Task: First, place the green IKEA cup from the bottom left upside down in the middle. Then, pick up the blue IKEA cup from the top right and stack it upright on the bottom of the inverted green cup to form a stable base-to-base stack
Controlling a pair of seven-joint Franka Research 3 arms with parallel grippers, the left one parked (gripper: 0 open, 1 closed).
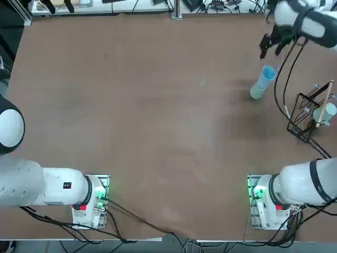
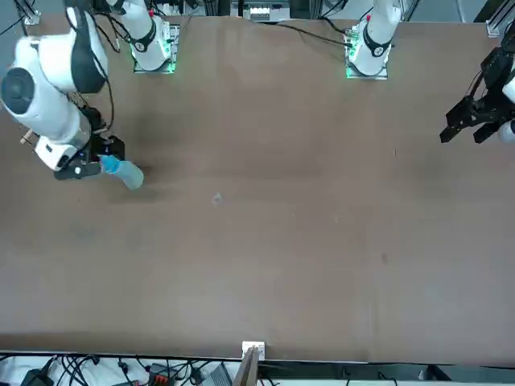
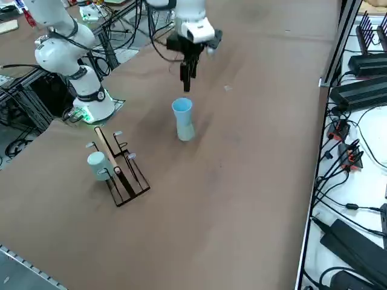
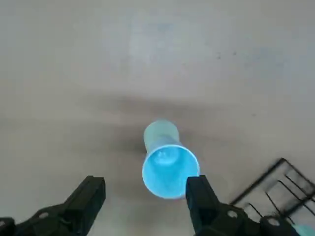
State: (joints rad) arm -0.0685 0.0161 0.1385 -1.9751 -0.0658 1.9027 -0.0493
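The blue IKEA cup [image 1: 268, 73] stands upright, mouth up, on the base of the inverted green IKEA cup [image 1: 257, 93], at the far right of the table. The same stack appears in the side view, blue cup [image 3: 181, 110] over green cup [image 3: 186, 132]. In the wrist view I look down into the blue cup [image 4: 170, 170], with the green cup [image 4: 161, 131] beneath it. My right gripper [image 3: 186, 83] hangs above and just beyond the stack, open, holding nothing. Its fingers [image 4: 197, 189] are well above the blue rim without touching it.
A black wire rack [image 1: 306, 120] stands near the table's right edge, close to the stack, with a pale aqua cup [image 1: 327, 111] hung on it. In the side view the rack [image 3: 126, 176] lies nearer the camera than the stack.
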